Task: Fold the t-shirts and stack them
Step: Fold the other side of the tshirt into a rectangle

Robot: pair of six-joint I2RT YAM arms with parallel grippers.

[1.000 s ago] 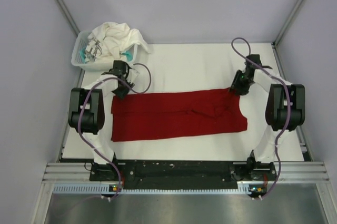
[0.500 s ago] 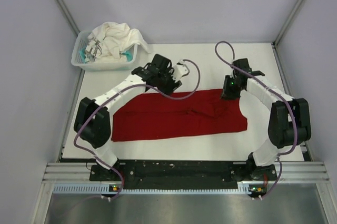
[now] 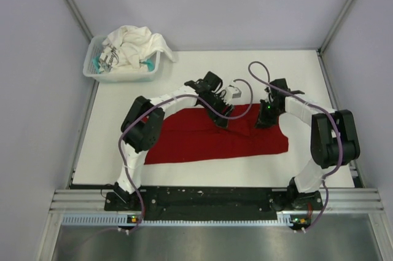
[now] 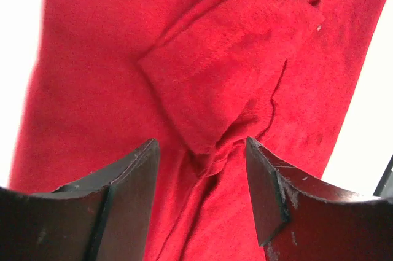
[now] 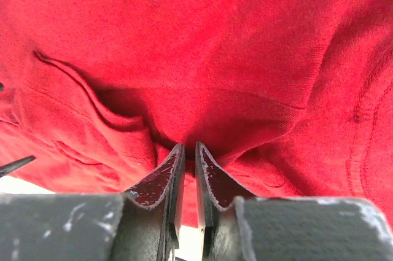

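The deep red t-shirt lies flat and wide across the white table. My left gripper is open just above its middle. In the left wrist view the open gripper straddles wrinkled red cloth below a folded-in sleeve. My right gripper is at the shirt's far right part. In the right wrist view it is shut on a pinched ridge of the red cloth. The white t-shirt lies bunched in the basket.
A small white slatted basket stands at the far left corner of the table. Purple cables loop above both wrists. The arm bases and a metal rail run along the near edge. Grey walls close in the sides.
My left arm has swung right, from the shirt's far left corner to its middle. My right gripper has shifted slightly left onto the shirt. The shirt's left edge is now hidden by my left arm.
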